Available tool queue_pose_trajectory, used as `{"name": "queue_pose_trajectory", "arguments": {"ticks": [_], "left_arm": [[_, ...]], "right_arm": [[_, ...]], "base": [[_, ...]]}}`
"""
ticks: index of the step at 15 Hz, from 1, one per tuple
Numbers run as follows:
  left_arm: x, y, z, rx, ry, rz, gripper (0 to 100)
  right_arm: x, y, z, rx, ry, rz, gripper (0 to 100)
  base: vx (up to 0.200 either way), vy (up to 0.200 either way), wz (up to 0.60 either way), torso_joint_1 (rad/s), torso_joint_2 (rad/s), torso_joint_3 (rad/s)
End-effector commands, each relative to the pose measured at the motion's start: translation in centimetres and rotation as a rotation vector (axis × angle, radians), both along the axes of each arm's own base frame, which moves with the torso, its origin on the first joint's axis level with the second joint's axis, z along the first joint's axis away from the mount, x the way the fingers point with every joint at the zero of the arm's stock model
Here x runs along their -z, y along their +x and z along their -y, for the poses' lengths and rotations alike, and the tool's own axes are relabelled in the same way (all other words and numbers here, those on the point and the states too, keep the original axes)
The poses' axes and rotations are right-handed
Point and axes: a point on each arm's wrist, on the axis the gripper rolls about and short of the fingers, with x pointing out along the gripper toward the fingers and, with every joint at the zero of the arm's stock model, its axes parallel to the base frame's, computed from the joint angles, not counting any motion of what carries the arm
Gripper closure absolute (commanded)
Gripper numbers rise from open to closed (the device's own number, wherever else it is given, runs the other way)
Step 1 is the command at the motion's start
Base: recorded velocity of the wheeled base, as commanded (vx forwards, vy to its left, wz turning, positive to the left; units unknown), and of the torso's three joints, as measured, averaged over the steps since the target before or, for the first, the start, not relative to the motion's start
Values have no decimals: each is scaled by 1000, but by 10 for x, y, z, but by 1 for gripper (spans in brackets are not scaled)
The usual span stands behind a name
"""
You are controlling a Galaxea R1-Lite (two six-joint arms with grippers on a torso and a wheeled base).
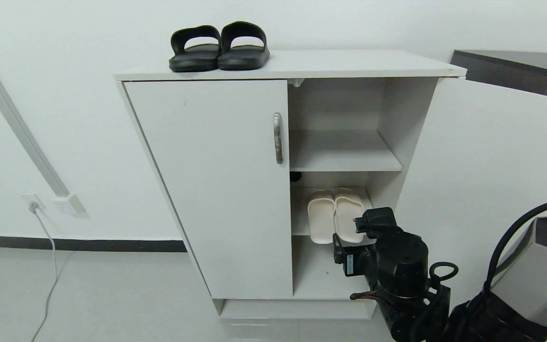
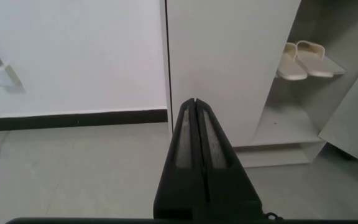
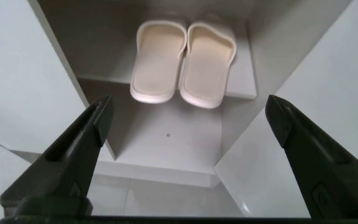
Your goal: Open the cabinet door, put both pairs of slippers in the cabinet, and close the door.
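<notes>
The white cabinet (image 1: 207, 190) has its right door (image 1: 482, 180) swung open and its left door shut. A cream pair of slippers (image 1: 335, 213) lies on the middle shelf inside, heels over the shelf edge; the cream slippers (image 3: 184, 61) (image 2: 306, 59) show from both wrists. A black pair of slippers (image 1: 220, 46) rests on the cabinet top. My right gripper (image 3: 188, 121) hangs open just in front of the cream pair, holding nothing. My left gripper (image 2: 195, 106) is shut and empty, low over the floor left of the cabinet.
A wall socket with a plugged cable (image 1: 33, 206) sits at the left, its cord trailing down to the tiled floor (image 1: 88, 294). A dark grey piece of furniture (image 1: 515, 66) stands behind the open door. The upper shelf (image 1: 342, 152) and bottom shelf (image 1: 321, 275) are bare.
</notes>
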Motion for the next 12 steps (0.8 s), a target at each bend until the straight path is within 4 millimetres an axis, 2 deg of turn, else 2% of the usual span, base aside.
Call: {"name": "queue_pose_trajectory", "arguments": {"ticks": [1,11,12], "left_arm": [[0,0,0,0,0,-1,100],[0,0,0,0,-1,-1,100],[0,0,0,-2,-3,-1,100]], "right_arm": [[1,-1,1,1,-3,-3,0],[-2,-2,6,32,7,5,0],[-3,-2,6,32,12,13,0]], "base": [[0,0,0,2,2,212],[0,0,0,0,0,13],[0,200,0,7,2,12]]}}
